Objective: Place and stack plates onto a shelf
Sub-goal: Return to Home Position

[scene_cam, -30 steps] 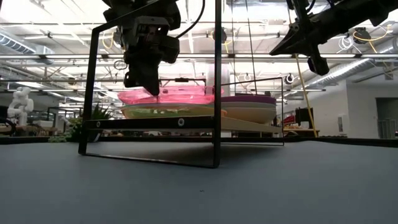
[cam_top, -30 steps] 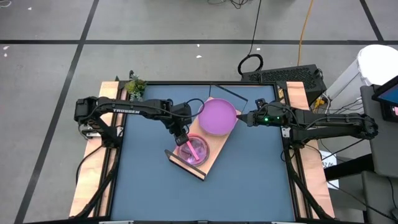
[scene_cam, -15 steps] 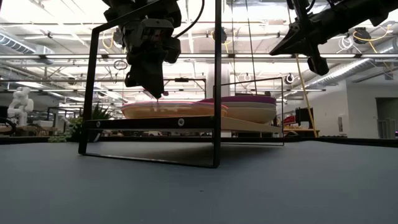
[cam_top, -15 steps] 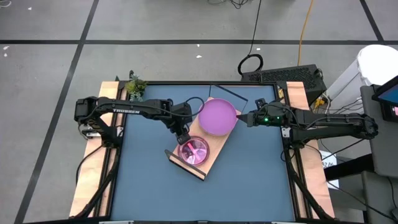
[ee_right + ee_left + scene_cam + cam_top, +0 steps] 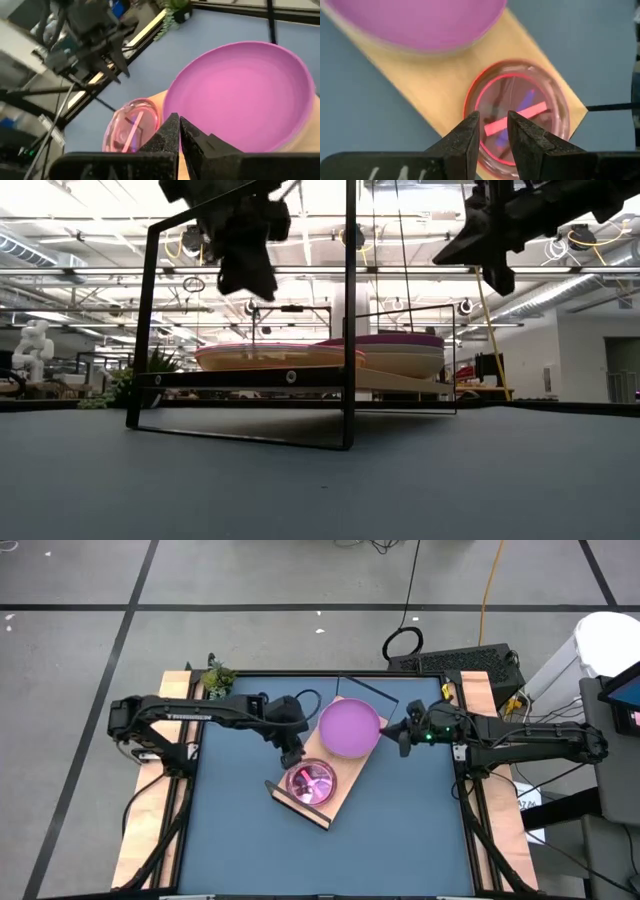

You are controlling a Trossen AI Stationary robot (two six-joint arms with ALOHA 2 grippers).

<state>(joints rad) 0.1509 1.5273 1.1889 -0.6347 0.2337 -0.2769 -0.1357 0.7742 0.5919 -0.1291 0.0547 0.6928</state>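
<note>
The shelf (image 5: 346, 778) lay at a slant on the dark blue table (image 5: 230, 830), and its wooden board (image 5: 435, 85) carried two stacks. The purple plate (image 5: 349, 728) topped the larger stack at the end nearer the table's back edge. The translucent pink plate (image 5: 310, 782) topped the smaller stack at the other end, nearer the table's middle. From the low view both stacks sat flat on the board, with a paler plate showing under the purple rim (image 5: 385, 340).

The left gripper (image 5: 292, 754) hung above the back edge of the pink plate (image 5: 520, 107), well clear of it. Its fingers (image 5: 470, 132) stood a narrow gap apart and held nothing. The right gripper (image 5: 396, 733) was raised just beside the purple plate (image 5: 240, 95), its fingers (image 5: 170, 131) pressed together and empty.

A small potted plant (image 5: 217, 678) stood at the table's back left corner.
</note>
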